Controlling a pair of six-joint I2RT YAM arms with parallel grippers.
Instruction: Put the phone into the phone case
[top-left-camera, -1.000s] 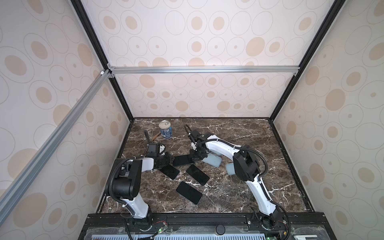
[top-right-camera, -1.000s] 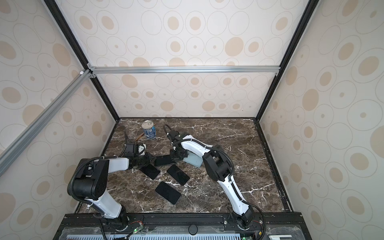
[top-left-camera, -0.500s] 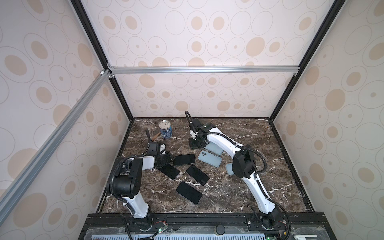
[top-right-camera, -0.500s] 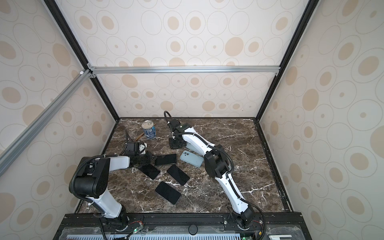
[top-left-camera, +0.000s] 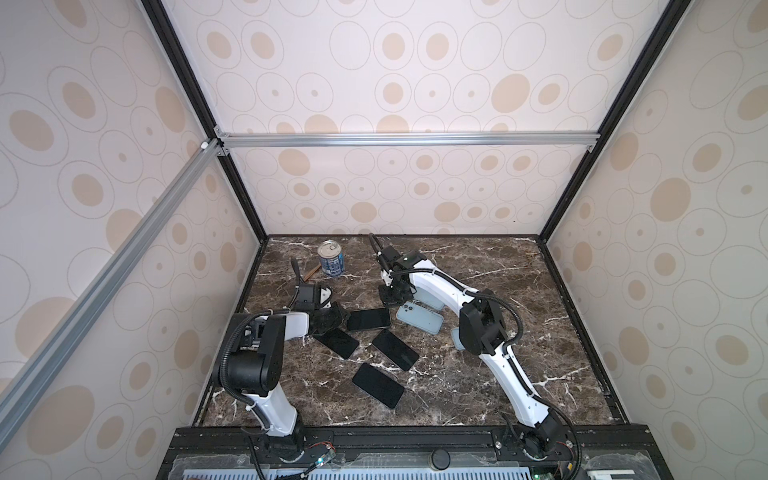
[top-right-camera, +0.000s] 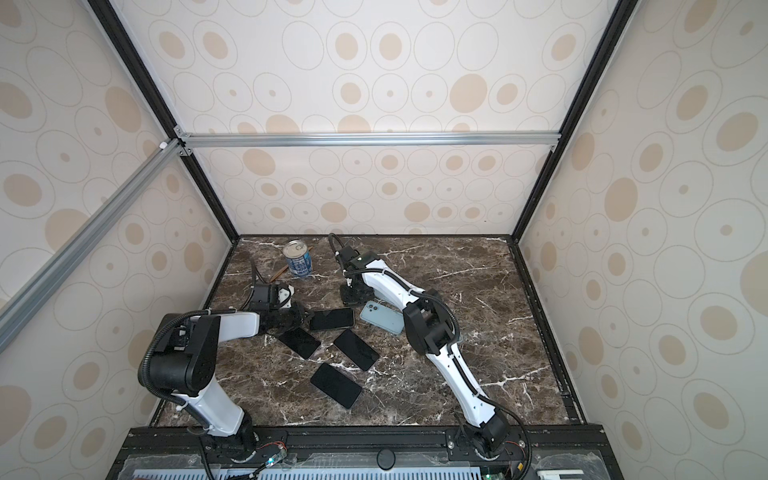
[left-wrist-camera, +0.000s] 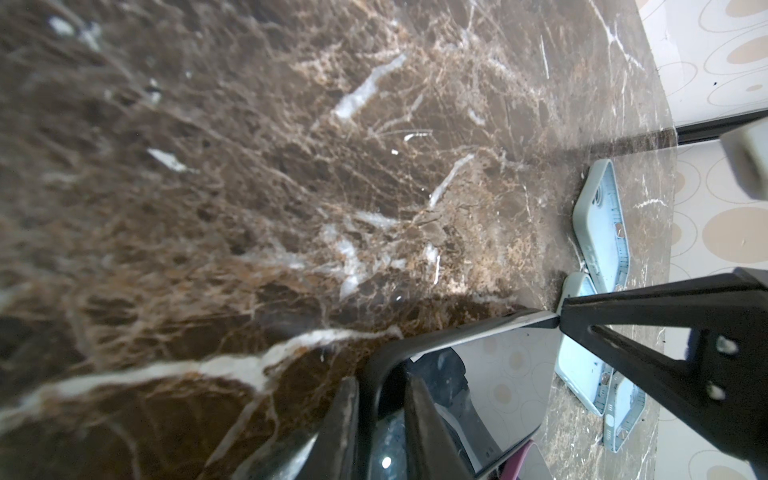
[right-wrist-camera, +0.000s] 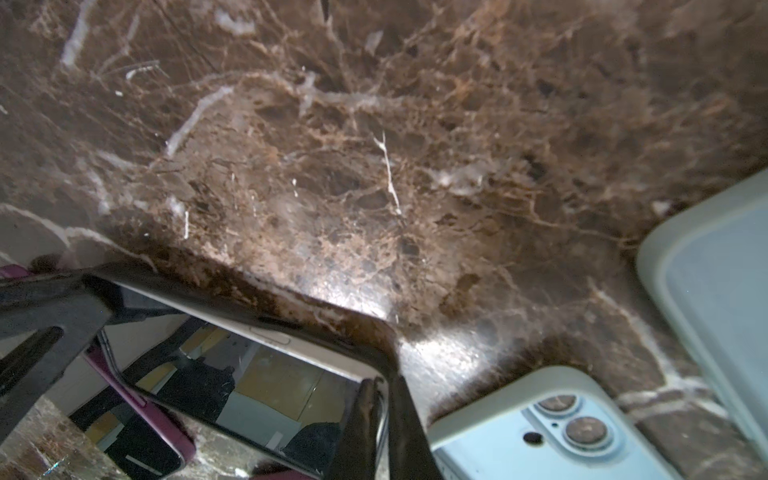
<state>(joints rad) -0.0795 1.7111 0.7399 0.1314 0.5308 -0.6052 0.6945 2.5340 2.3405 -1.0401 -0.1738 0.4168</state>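
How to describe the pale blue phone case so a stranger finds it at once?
On the dark marble table, look just beside the right gripper. The pale blue phone case lies there empty; the brown table shows through its camera holes.

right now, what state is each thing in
left gripper, jaws shut on the phone
right gripper, jaws shut at the phone's corner
phone, screen dark, one end gripped
three loose phones, flat, screens dark
blue case, flat, empty
second case, flat, partly hidden
can, upright
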